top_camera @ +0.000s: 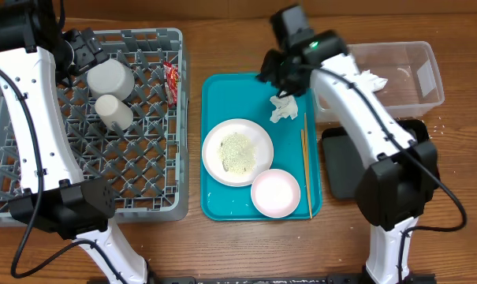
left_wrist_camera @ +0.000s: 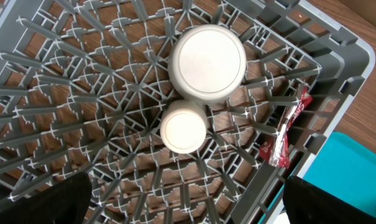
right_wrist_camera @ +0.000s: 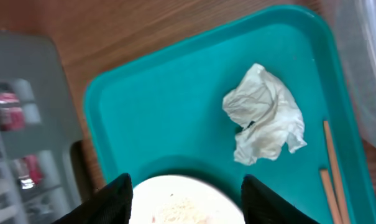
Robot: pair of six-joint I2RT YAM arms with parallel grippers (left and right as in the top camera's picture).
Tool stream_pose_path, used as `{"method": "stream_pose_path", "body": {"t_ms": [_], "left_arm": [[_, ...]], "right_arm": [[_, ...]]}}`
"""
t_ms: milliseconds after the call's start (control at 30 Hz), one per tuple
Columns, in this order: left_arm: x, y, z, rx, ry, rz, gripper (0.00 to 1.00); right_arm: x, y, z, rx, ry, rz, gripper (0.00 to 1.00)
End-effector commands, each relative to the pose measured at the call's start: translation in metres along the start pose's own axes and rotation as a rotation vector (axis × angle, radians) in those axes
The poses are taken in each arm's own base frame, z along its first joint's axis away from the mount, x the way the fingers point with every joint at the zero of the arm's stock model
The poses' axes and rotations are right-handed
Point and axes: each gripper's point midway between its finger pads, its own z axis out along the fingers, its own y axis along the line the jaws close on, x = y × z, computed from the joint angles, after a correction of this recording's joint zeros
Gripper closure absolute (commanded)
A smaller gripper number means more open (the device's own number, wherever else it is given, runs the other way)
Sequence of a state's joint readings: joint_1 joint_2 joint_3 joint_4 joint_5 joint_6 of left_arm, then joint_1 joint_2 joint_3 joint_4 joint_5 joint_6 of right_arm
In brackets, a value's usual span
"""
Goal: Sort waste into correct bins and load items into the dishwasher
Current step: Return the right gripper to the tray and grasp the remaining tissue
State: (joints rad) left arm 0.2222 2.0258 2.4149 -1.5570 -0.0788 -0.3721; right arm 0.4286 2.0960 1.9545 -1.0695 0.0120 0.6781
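the right gripper (right_wrist_camera: 188, 202) hangs over the teal rectangular plastic serving tray (top_camera: 222, 99), its fingers partly spread and holding nothing. the crumpled white paper napkin (right_wrist_camera: 265, 115) lies untouched at about 1 o'clock from it, on the tray's 12 o'clock end. the pair of thin wooden chopsticks (right_wrist_camera: 332, 163) lies just beside the napkin at its 4 o'clock, so a pinch that lands off to that side could catch a stick and drag it along. the napkin is light and loosely folded. a grip on one flap alone may let it unfurl or drop short of the clear plastic rectangular tub (top_camera: 418, 79) at the tray's 2 o'clock.

the left gripper (left_wrist_camera: 188, 208) is spread wide and likewise empty, above the large square grey plastic dish rack (top_camera: 143, 193). there the white round bowl (top_camera: 110, 77) and white round cup (top_camera: 113, 112) sit upside down. the small red-and-white sauce packet (left_wrist_camera: 286, 134) lies in the rack on its 2 o'clock side, by the wall. it is waste, thin and set among pegs, so it may be hard to pinch or get overlooked. the loose white rice-like scraps (top_camera: 236, 154) lie on the large white round plate (top_camera: 262, 140). racking that plate unscraped would spill them through the lattice.
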Motion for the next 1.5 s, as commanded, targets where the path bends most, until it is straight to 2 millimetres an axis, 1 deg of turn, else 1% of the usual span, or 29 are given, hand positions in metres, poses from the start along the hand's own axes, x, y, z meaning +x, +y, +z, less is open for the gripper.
{"method": "stream_pose_path", "body": {"t_ms": [0,67,167,267,433,633,667,800,833,967,1067,1167,1200,1267,1333,1400,1467], "left_arm": [[0.002,-0.003,0.002,0.004,0.007,-0.011,0.0],[0.002,-0.003,0.002,0.004,0.007,-0.011,0.0],[0.001,-0.003,0.002,0.005,0.007,-0.011,0.0],[0.002,-0.003,0.002,0.004,0.007,-0.011,0.0],[0.002,-0.003,0.002,0.004,0.007,-0.011,0.0],[0.001,-0.003,0.002,0.005,0.007,-0.011,0.0],[0.002,-0.003,0.002,0.004,0.007,-0.011,0.0],[0.002,-0.003,0.002,0.004,0.007,-0.011,0.0],[0.002,-0.003,0.002,0.004,0.007,-0.011,0.0],[0.001,-0.003,0.002,0.005,0.007,-0.011,0.0],[0.002,-0.003,0.002,0.004,0.007,-0.011,0.0],[0.002,-0.003,0.002,0.004,0.007,-0.011,0.0],[0.002,-0.003,0.002,0.004,0.007,-0.011,0.0],[0.002,-0.003,0.002,0.004,0.007,-0.011,0.0],[0.002,-0.003,0.002,0.004,0.007,-0.011,0.0],[0.002,-0.003,0.002,0.004,0.007,-0.011,0.0],[0.002,-0.003,0.002,0.004,0.007,-0.011,0.0]], "right_arm": [[-0.002,-0.024,0.015,0.113,-0.058,-0.031,0.43],[0.0,-0.034,0.025,0.148,-0.071,-0.033,0.43],[0.001,-0.048,0.039,0.199,-0.102,-0.035,0.35],[0.005,-0.056,0.053,0.209,-0.11,-0.036,0.34],[0.008,-0.057,0.064,0.205,-0.115,-0.033,0.34],[0.013,-0.061,0.082,0.202,-0.118,-0.008,0.34],[0.015,-0.063,0.089,0.208,-0.111,-0.004,0.35],[0.019,-0.068,0.105,0.225,-0.098,-0.007,0.34],[0.019,-0.067,0.106,0.223,-0.097,-0.007,0.34],[0.024,-0.071,0.114,0.236,-0.083,0.012,0.41],[0.027,-0.074,0.119,0.246,-0.072,0.011,0.54],[0.026,-0.073,0.118,0.246,-0.072,0.011,0.71],[0.025,-0.072,0.116,0.242,-0.072,0.012,0.8],[0.021,-0.066,0.108,0.232,-0.072,0.014,0.96],[0.014,-0.059,0.094,0.219,-0.084,0.027,0.96],[-0.001,-0.05,0.073,0.196,-0.113,0.052,0.96],[-0.018,-0.039,0.046,0.161,-0.153,0.065,0.96]]}}
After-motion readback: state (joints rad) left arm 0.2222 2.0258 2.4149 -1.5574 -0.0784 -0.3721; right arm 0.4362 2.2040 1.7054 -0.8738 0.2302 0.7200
